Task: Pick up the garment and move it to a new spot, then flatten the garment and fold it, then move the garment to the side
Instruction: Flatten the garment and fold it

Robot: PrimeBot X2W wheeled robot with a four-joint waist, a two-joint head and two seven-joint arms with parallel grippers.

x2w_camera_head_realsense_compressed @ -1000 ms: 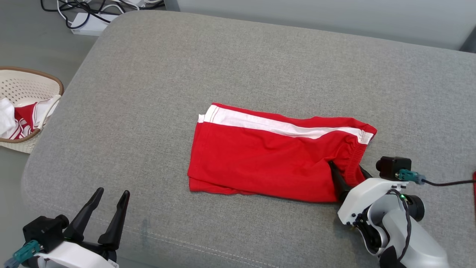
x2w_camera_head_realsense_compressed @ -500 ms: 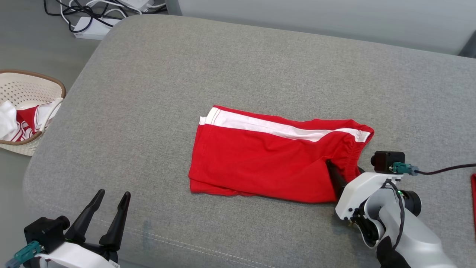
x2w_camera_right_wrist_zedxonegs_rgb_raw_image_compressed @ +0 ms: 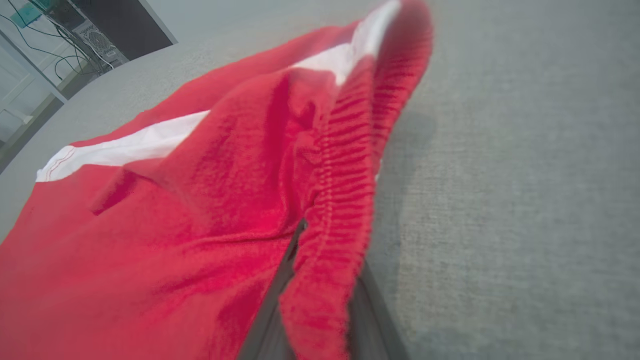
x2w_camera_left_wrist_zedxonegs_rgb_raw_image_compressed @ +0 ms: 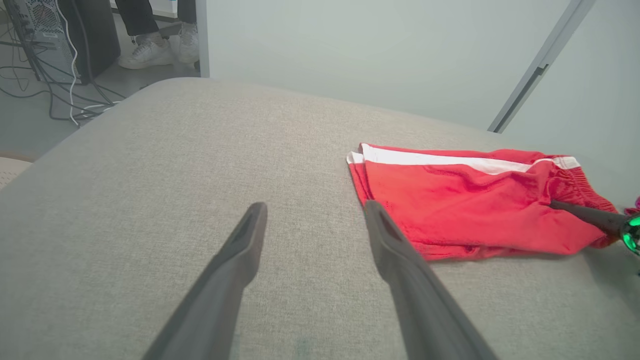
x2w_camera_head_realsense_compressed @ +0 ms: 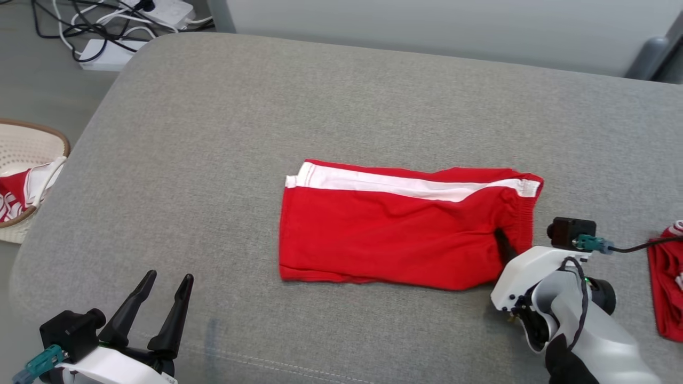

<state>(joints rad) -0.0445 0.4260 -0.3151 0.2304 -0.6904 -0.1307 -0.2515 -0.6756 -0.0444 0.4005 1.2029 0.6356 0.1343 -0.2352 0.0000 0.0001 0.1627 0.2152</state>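
left gripper (x2w_camera_head_realsense_compressed: 169,276) hovers spread wide over the grey cushion's (x2w_camera_head_realsense_compressed: 341,96) near left corner, beside a basket (x2w_camera_head_realsense_compressed: 24,152) of clothes. folded red shorts (x2w_camera_head_realsense_compressed: 395,234) lie mid-cushion, waistband end pinched by the right gripper (x2w_camera_head_realsense_compressed: 504,241). another red garment (x2w_camera_head_realsense_compressed: 667,282) lies far right.

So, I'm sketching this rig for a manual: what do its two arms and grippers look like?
The left gripper and right gripper each have two long, tapering black fingers on a white wrist shell. Each wrist carries a black camera block with a teal connector; a dark cable runs from the right one's, and a small green light glows there.
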